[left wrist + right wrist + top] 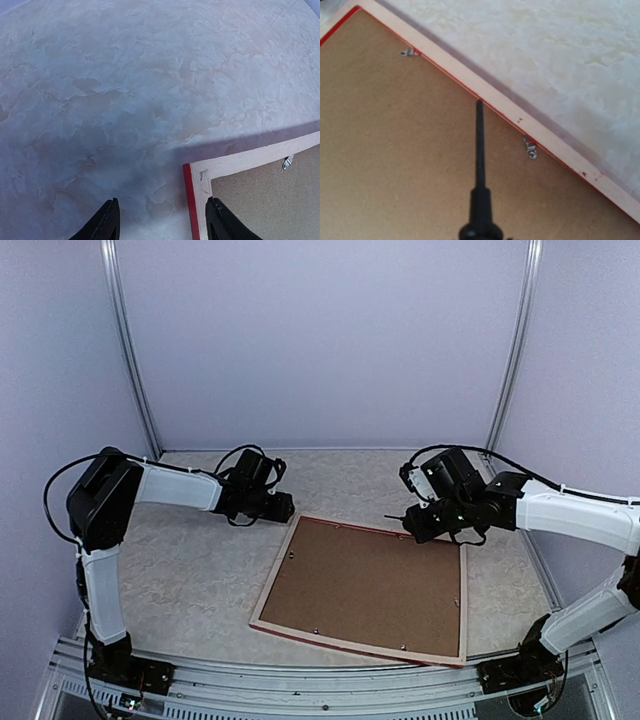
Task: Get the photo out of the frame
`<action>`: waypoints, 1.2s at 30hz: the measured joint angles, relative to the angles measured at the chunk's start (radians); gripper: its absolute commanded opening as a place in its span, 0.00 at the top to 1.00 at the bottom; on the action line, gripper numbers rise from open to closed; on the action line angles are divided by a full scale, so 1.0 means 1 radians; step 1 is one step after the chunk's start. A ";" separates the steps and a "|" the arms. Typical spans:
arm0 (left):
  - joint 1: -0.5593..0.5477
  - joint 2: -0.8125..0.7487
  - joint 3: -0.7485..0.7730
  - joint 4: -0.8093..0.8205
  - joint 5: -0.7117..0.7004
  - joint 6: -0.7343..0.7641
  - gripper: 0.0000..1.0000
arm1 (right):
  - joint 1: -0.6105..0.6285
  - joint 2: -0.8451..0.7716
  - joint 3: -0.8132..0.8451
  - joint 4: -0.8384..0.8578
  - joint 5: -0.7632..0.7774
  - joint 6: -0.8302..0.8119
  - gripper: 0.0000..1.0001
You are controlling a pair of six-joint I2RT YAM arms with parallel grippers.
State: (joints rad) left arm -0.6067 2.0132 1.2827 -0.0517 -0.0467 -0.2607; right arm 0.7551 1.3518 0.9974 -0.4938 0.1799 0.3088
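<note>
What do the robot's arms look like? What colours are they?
The left arm and the right arm are both made of smooth white tube-shaped links joined by chunky black joints. Thin black cables loop along them. The left gripper has black, pointed fingers.

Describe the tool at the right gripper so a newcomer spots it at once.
Find the frame lying face-down, brown backing up. Over its far edge sits the right gripper. The screwdriver is the thin black rod jutting from it, unlike the small silver tabs nearby.
</note>
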 measured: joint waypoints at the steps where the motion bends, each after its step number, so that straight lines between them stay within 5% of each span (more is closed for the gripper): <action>1: -0.001 0.003 0.000 0.002 0.003 -0.002 0.43 | -0.006 0.006 0.000 0.004 -0.010 0.000 1.00; 14: -0.039 0.045 -0.025 0.044 0.005 -0.027 0.43 | -0.016 0.089 0.020 0.055 -0.093 -0.002 1.00; 25: -0.106 0.044 -0.064 0.078 -0.032 -0.060 0.69 | -0.016 0.262 0.148 0.089 -0.190 -0.005 1.00; 36: -0.118 0.020 -0.110 0.112 -0.080 -0.084 0.77 | -0.016 0.491 0.356 0.086 -0.269 -0.007 1.00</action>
State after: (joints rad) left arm -0.7250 2.0335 1.1725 0.0605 -0.1265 -0.3443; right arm 0.7391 1.8427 1.3533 -0.4076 -0.0887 0.3016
